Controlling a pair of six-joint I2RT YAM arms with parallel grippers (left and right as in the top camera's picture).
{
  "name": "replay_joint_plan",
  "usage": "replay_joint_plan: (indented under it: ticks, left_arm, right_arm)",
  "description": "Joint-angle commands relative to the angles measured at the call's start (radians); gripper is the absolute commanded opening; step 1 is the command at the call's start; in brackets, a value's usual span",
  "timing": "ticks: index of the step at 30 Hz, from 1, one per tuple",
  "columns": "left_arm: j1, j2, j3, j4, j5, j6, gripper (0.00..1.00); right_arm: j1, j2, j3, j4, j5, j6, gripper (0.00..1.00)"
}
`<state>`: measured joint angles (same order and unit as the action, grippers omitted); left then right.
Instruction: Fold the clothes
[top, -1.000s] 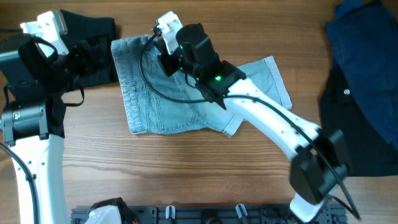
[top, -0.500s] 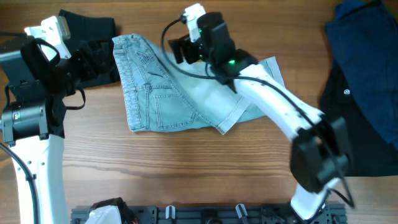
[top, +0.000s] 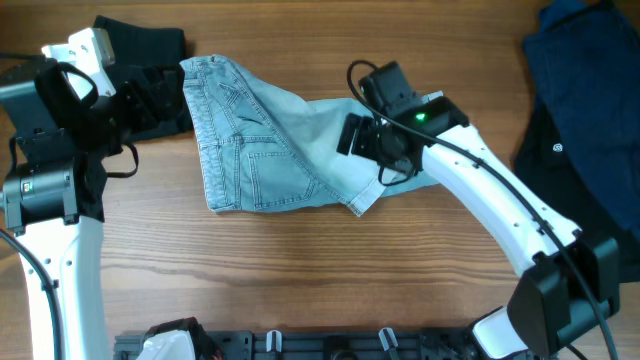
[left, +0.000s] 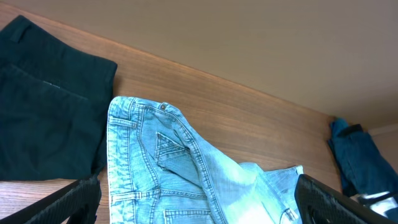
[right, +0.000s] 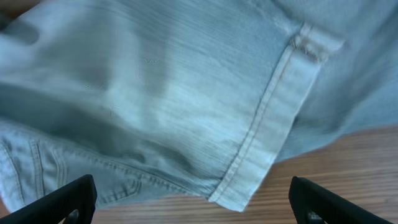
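Hovering over shorts (top: 262, 150) right end: right gripper (top: 356, 138), spread, empty. Shorts lie lengthwise left-right, centre frame; left gripper (top: 150, 95), also spread, nearer waistband (top: 197, 130) at left.

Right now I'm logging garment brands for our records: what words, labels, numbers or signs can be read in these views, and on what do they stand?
No text can be read in any view.
The denim shorts show only stitching and a button, with no label in view.
The black garment carries a small pale mark that is too small to read.
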<state>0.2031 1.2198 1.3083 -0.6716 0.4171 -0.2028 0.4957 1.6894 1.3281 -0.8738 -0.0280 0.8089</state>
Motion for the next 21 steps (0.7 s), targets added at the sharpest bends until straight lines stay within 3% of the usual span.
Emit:
replay_joint_plan:
  ticks: [1, 7, 16, 21]
  left_arm:
    - [-0.006, 0.000, 0.014, 0.000, 0.005, 0.016, 1.00]
    - [-0.006, 0.007, 0.014, -0.022, 0.005, 0.016, 1.00]
    - [-0.006, 0.007, 0.014, -0.031, 0.005, 0.016, 1.00]
    - [-0.006, 0.007, 0.014, -0.052, 0.005, 0.016, 1.00]
  right_arm:
    - [0.000, 0.007, -0.093, 0.062, -0.090, 0.174, 1.00]
    - [0.000, 0.009, -0.253, 0.164, -0.157, 0.316, 1.00]
    - [0.019, 0.012, -0.309, 0.249, -0.242, 0.319, 0.98]
    - [0.029, 0.016, -0.309, 0.260, -0.238, 0.317, 0.88]
